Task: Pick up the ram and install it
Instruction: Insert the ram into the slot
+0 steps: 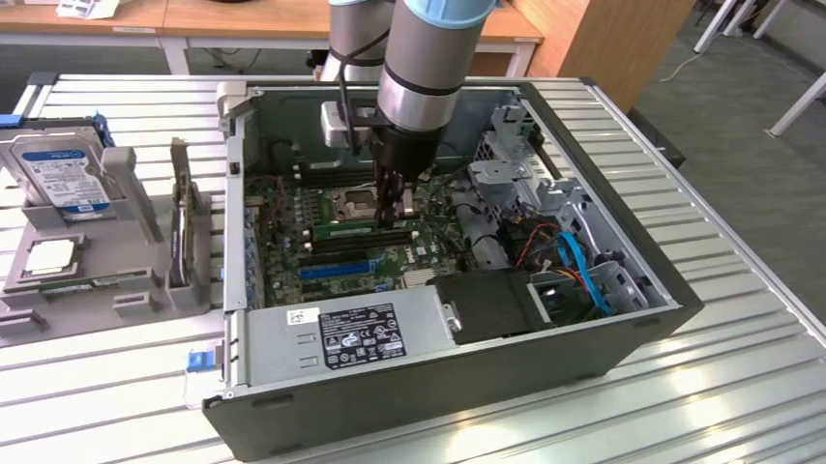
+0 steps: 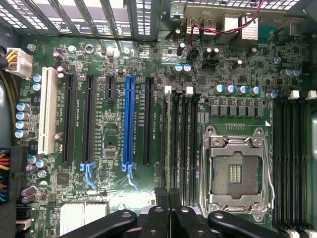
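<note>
The ram [image 1: 362,229] is a thin green stick standing on edge along the memory slots of the motherboard [image 1: 278,217], inside the open computer case [image 1: 671,290]. My gripper [image 1: 394,215] reaches straight down into the case, with its dark fingers closed on the ram's top edge. In the wrist view the gripper [image 2: 167,196] has its two fingertips pressed close together, in line with the black memory slots [image 2: 179,144] beside the empty processor socket [image 2: 233,171]. From there I cannot tell the ram's edge apart from the slots. How deep the ram sits is not clear.
The case walls, a grey power supply [image 1: 355,333], a metal drive cage [image 1: 516,184] and blue cables [image 1: 587,275] crowd the board. Left of the case a grey tray [image 1: 142,300] holds a hard drive [image 1: 65,174], an upright expansion card [image 1: 188,222] and a processor chip [image 1: 52,256].
</note>
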{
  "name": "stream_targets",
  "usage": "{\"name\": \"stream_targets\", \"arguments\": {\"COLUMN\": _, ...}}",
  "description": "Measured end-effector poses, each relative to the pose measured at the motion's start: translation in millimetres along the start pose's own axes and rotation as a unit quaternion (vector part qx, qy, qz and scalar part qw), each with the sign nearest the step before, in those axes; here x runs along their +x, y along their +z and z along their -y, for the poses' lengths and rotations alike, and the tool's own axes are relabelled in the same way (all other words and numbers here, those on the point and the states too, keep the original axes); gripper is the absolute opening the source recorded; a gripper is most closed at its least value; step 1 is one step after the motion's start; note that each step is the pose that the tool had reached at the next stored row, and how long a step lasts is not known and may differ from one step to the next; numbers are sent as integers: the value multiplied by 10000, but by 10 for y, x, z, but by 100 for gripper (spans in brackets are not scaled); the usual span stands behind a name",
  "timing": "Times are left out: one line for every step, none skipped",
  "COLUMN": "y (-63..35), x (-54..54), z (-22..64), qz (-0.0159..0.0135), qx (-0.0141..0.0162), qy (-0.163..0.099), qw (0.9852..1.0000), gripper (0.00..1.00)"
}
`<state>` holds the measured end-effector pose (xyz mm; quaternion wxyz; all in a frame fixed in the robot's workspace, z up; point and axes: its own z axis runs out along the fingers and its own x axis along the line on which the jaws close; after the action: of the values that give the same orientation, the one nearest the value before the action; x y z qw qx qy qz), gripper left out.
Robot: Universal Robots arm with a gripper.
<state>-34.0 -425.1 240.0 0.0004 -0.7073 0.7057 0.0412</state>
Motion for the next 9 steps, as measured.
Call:
{"name": "stream_targets", "arguments": {"y": 0, "x": 0, "z": 0, "qz": 1, "qx": 0, "qy": 6, "qw": 10000, "gripper": 12}}
{"name": "stream_targets", "arguments": {"y": 0, "x": 0, "z": 0, "qz": 1, "qx": 1, "qy": 16, "qw": 10000, "gripper": 12}}
{"name": "stream_targets", "arguments": {"y": 0, "x": 0, "z": 0, "qz": 1, "qx": 1, "qy": 25, "qw": 10000, "gripper": 12}}
{"name": "stream_targets", "arguments": {"y": 0, "x": 0, "z": 0, "qz": 1, "qx": 1, "qy": 28, "qw": 10000, "gripper": 12}}
{"name": "stream_targets", "arguments": {"y": 0, "x": 0, "z": 0, "qz": 1, "qx": 1, "qy": 28, "qw": 10000, "gripper": 12}}
{"name": "stream_targets", "arguments": {"y": 0, "x": 0, "z": 0, "qz": 1, "qx": 2, "qy": 28, "qw": 10000, "gripper": 12}}
{"name": "stream_targets", "arguments": {"y": 0, "x": 0, "z": 0, "qz": 1, "qx": 2, "qy": 28, "qw": 10000, "gripper": 12}}
{"name": "stream_targets", "arguments": {"y": 0, "x": 0, "z": 0, "qz": 1, "qx": 1, "qy": 28, "qw": 10000, "gripper": 12}}
{"name": "stream_targets", "arguments": {"y": 1, "x": 1, "z": 0, "qz": 1, "qx": 1, "qy": 28, "qw": 10000, "gripper": 12}}
